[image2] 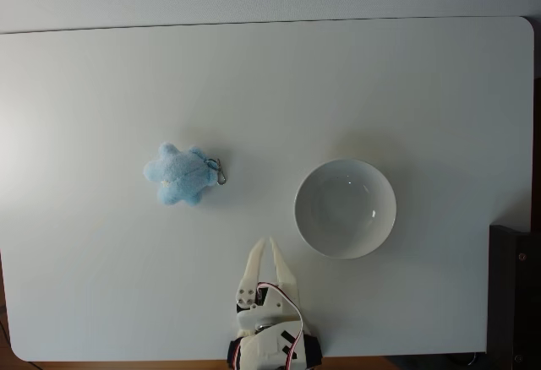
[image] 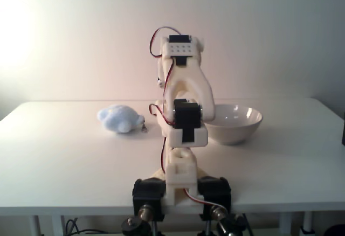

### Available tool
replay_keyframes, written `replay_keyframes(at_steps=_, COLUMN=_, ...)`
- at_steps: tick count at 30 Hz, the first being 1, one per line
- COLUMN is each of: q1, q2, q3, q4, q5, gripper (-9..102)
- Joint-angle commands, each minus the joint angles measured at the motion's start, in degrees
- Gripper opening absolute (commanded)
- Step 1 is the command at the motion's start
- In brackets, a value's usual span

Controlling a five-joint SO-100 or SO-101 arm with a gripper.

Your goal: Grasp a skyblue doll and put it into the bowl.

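The skyblue doll (image2: 180, 174) lies on the white table, left of centre in the top-down fixed view, with a small metal keyring (image2: 218, 171) on its right side. In the front fixed view the doll (image: 119, 118) sits left of the folded white arm (image: 183, 123). The white bowl (image2: 345, 209) stands empty to the right of the doll, a hand's width from it; the front fixed view shows the bowl (image: 234, 124) just right of the arm. My gripper (image2: 266, 241) rests near the table's front edge, below and between doll and bowl, fingertips together, holding nothing.
A dark box-like object (image2: 512, 294) stands at the table's right front edge. The arm's base (image: 180, 190) is clamped to the front edge. Bare tabletop (image2: 270, 91) stretches behind the doll and bowl.
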Motion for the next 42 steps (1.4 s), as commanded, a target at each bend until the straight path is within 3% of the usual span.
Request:
replay_keyframes(at_steps=1, q1=0.44, q2=2.20, q3=-11.60, q4=3.60, q5=-0.44, gripper=1)
replay_keyframes(at_steps=24, q1=-0.35, q2=-67.41, q3=-82.00, q4=5.62, q5=-0.53, gripper=1)
replay_keyframes(at_steps=29, q1=-1.14, q2=-76.73, q3=-89.74, q4=5.62, q5=-0.53, gripper=1)
replay_keyframes(at_steps=42, q1=-14.68, q2=-91.76, q3=-97.38, q4=4.83, q5=-0.62, gripper=1)
